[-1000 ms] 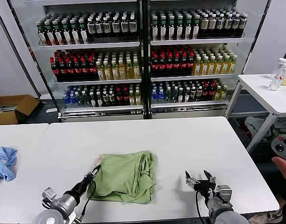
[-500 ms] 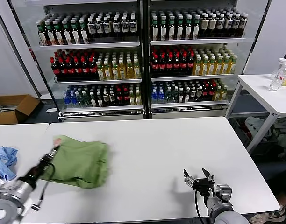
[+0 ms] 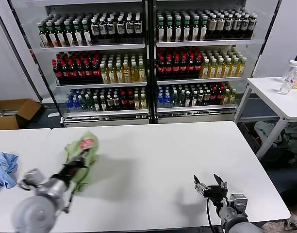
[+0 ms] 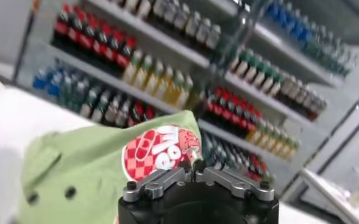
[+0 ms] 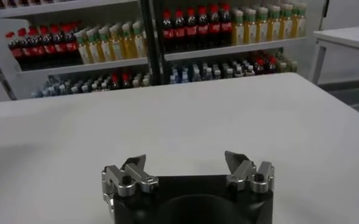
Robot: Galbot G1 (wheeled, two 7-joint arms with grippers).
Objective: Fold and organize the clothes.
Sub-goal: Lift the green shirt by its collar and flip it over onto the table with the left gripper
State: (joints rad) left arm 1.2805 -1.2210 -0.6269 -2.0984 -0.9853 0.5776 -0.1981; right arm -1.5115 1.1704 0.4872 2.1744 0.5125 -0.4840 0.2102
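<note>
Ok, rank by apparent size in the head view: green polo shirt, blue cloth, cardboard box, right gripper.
1. green polo shirt, bunched up in the shut left gripper
2. cardboard box, though farther off
3. blue cloth, partly cut off
4. right gripper, open

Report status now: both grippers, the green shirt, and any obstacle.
Left gripper shut on green polo shirt, lifted off white table. Right gripper open, idle near table edge. Blue cloth far left, apart.

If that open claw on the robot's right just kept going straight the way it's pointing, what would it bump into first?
Probably nothing soon. The right gripper points across bare white table toward the drinks shelves. The way looks free up to the table's far edge, though depth is hard to judge.
</note>
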